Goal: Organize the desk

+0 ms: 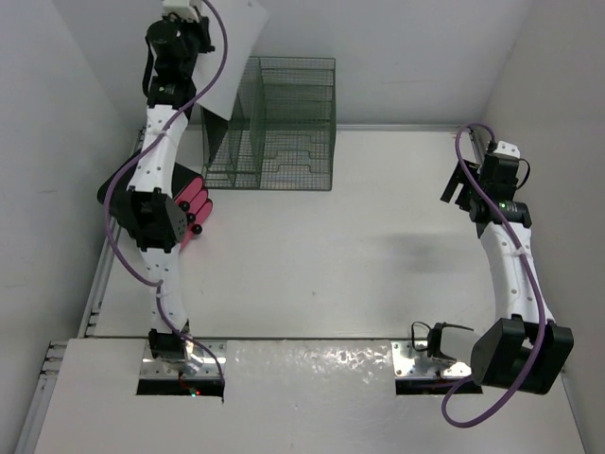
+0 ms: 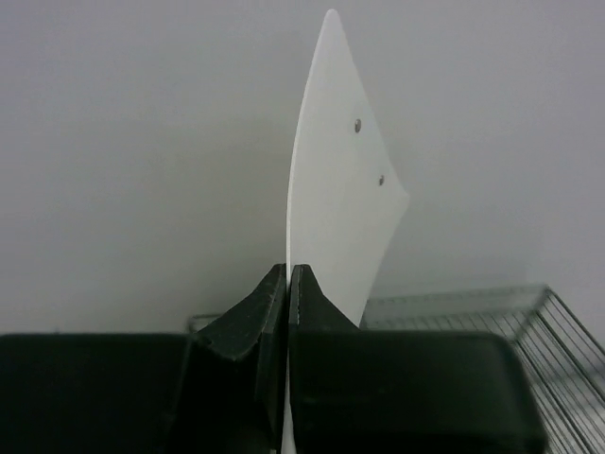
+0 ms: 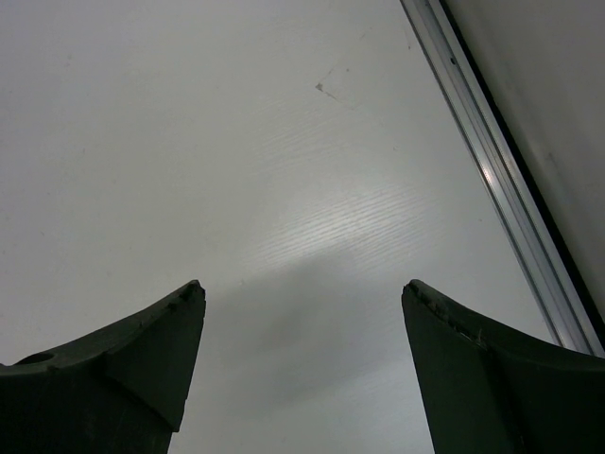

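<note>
White walls (image 1: 57, 142) box in the white counter (image 1: 312, 246), which spans the whole cell floor, with a wire rack (image 1: 284, 123) at its far edge.
Left pincer (image 2: 287, 274) is clamped tight on the lower edge of a paper sheet (image 2: 340, 180), high above the rack. Thin, light and floppy, the sheet likely suits that edge pinch. Right pincer (image 3: 302, 288) gapes wide and empty over bare counter beside the rail (image 3: 501, 180).
</note>
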You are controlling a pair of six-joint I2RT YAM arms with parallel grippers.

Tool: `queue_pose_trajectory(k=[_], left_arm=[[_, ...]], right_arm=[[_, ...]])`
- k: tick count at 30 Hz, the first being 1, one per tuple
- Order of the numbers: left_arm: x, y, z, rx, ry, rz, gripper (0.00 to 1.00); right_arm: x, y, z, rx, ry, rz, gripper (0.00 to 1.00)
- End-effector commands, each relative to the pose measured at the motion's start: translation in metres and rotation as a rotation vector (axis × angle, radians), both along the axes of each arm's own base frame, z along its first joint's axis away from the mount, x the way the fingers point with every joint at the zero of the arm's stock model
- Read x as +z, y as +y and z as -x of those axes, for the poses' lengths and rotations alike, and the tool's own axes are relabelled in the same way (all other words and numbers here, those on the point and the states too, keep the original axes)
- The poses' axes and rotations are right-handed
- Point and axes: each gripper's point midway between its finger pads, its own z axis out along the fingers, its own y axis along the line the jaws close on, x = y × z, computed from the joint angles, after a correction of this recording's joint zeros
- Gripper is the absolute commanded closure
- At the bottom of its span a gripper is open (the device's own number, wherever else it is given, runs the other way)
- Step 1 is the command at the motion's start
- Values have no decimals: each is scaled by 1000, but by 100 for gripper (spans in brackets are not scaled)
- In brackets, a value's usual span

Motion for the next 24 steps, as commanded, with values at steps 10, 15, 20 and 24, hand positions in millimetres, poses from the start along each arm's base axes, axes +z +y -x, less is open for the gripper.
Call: queue_pose_trajectory(k=[10,15,20,24], left_arm=[[-64,-52,-16,-182,86,13,100],[-84,-55,-15,-198,130,13,100],[-103,-69,-6,-277,183,-15,79],[-112,-76,1,-304,209,-86,63]], right_arm=[[9,0,-6,13,-43,11,17],[5,1,-6,18,-36,6,17],[4,2,-7,23,-38,0,17],[-1,3,-8,25,-33,-8,17]])
